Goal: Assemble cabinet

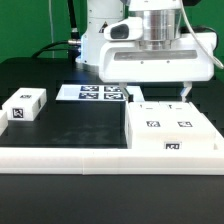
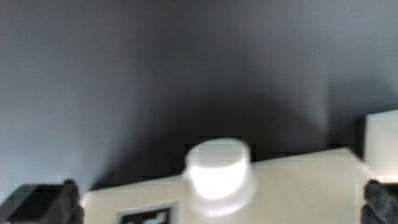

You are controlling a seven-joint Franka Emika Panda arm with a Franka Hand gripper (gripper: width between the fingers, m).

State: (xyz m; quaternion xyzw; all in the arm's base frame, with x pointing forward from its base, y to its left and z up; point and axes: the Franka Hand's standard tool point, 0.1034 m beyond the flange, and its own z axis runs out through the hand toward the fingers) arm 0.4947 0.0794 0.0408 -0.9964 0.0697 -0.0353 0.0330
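Observation:
The cabinet [image 1: 170, 128] is a large white box with black-and-white tags on its top and front, lying at the exterior view's right. My gripper [image 1: 157, 93] hangs just above its far edge, open and empty, one finger to each side. In the wrist view the dark fingertips [image 2: 43, 204] stand wide apart over the cabinet's white top [image 2: 302, 180]. The cabinet's far side carries a rounded white knob [image 2: 217, 175], and that top a tag [image 2: 151, 213]. A small tagged white drawer block [image 1: 25, 104] lies apart at the exterior view's left.
The marker board [image 1: 95, 93] lies flat behind the middle of the black table. A long white border rail [image 1: 90, 156] runs along the front. The robot's base [image 1: 95, 40] stands at the back. Another white piece [image 2: 382, 135] shows at the wrist view's edge.

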